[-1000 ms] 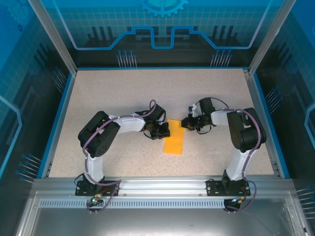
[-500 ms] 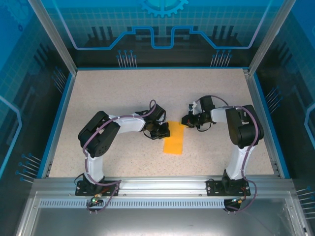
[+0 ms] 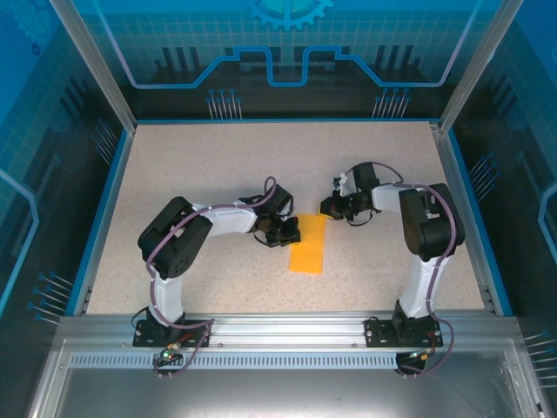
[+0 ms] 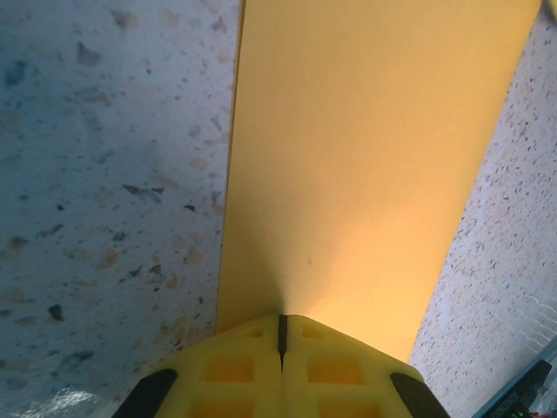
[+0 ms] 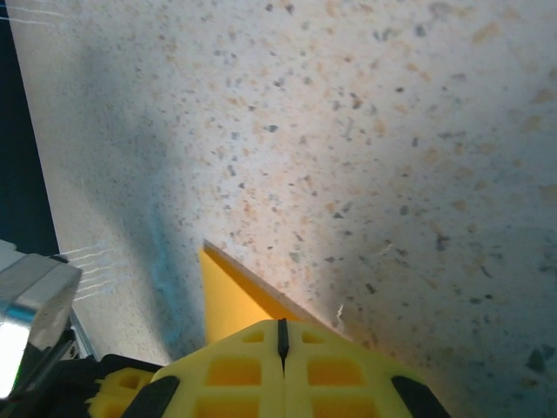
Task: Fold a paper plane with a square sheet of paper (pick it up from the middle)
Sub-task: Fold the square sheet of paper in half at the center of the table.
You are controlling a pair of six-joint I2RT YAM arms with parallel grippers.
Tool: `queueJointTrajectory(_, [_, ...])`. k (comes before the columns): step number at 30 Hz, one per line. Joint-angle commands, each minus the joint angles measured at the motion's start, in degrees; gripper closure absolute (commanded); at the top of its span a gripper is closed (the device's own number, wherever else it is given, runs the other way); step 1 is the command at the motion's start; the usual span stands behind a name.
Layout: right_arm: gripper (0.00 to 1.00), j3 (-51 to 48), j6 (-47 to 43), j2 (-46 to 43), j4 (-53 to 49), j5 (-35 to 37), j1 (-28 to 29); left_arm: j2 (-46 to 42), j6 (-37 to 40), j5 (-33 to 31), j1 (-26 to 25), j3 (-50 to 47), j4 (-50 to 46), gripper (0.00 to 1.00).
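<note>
— Speckled table (image 3: 218,165), blue-lit walls all round. Where's the sheet of paper (image 3: 307,244)?
— Lying flat on it, already a narrow strip, so I'd judge the first half-fold is made
— And the pincers?
— The left gripper (image 3: 283,231) has its jaws together, tips down at the sheet's left long edge, and hasn't moved this past second. Whether it pinches a layer or merely pins it, I can't tell
— So what changed?
— The right gripper (image 3: 333,207), jaws also together, has slid from beside the sheet's right edge to its far right corner. Its wrist view shows that corner poking out under the tips
— Meaning?
— Probably it's lining up to work that corner for the nose fold, while the left anchors the sheet
</note>
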Motion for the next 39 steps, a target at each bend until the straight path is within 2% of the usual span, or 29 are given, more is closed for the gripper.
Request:
queueJointTrajectory(1, [1.00,-1.35,0.10,1.99,0.45,-0.45,-1.15,2.07,0.94,-2.31,-0.41,0.10,-5.63,1.00])
queueJointTrajectory(9, [1.00,-0.83,-0.16,4.16,-0.02,-0.25,-1.90,2.03,1.02,-2.36,-0.43,-0.09,-5.73,1.00])
queueJointTrajectory(17, [1.00,-0.66,-1.00,-9.06,-6.27,-0.30,-1.81,1.98,0.94,-2.29,-0.42,0.06,-5.72,1.00])
queueJointTrajectory(24, [0.98,-13.17,1.56,-19.77,-4.84,0.77,0.96,0.81,1.76,-2.46,-0.40,0.01,-6.35,1.00])
queueJointTrajectory(27, [0.97,-18.95,3.33,-23.98,-2.93,0.16,4.33,1.15,2.21,-2.68,-0.45,0.67,-6.86,1.00])
queueJointTrajectory(31, [0.94,-24.86,6.04,-28.92,-2.80,3.34,9.15,1.01,1.99,-2.59,-0.44,0.64,-6.32,1.00])
queueJointTrajectory(35, [0.92,-29.11,7.71,-31.42,-2.15,4.78,11.63,1.51,1.85,-2.07,-0.42,0.74,-5.90,1.00])
queueJointTrajectory(39, [0.91,-30.95,8.76,-31.57,0.15,3.09,13.04,1.62,1.53,-1.77,-0.39,0.19,-5.20,1.00])
